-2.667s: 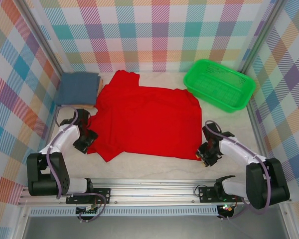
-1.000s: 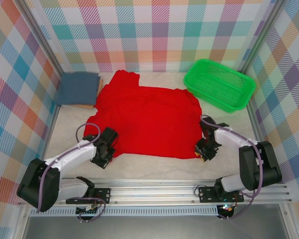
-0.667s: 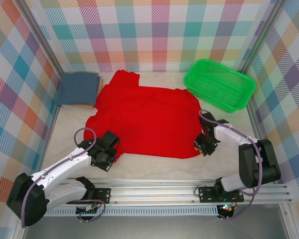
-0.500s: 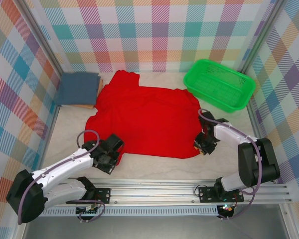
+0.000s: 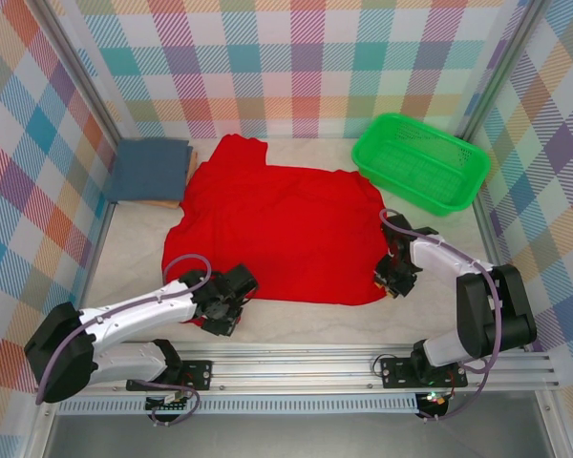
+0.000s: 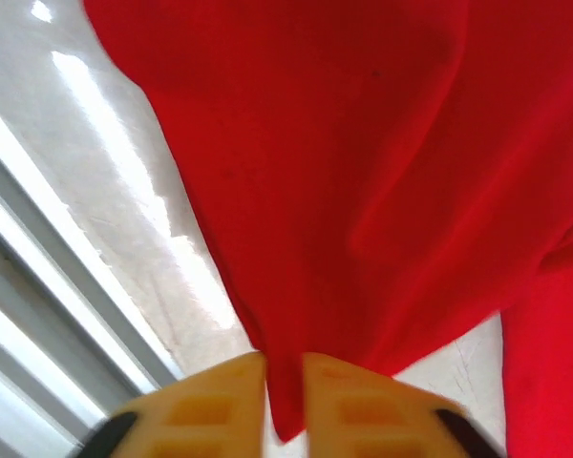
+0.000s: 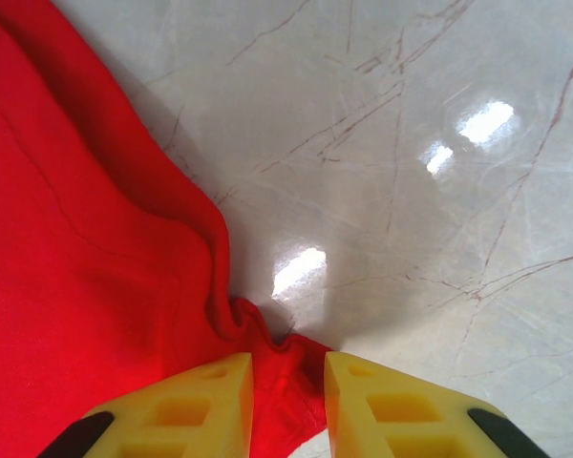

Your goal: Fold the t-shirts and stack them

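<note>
One red t-shirt [image 7: 86, 239] in right pincer [image 7: 288, 370]

The red t-shirt [image 5: 286, 224] is soft matt cloth, creased where it gathers between the jaws of the left gripper [image 6: 285, 382] and the right gripper [image 7: 288, 382]. The fingers [image 7: 210, 401] are matt yellow plastic with moulded recesses. The table [image 7: 411, 143] ahead of the right jaws is smooth, glossy and veined like stone; the rail [image 6: 38, 315] left of the left jaws is brushed metal. The basket [image 5: 420, 164] is glossy green plastic mesh.

Pastel plaid walls [image 5: 296, 57] enclose a pale, marble-veined tabletop [image 5: 315, 326] — overhead light glints off it in white patches [image 7: 487, 119] — with an aluminium rail [image 5: 296, 370] along the near edge.
</note>
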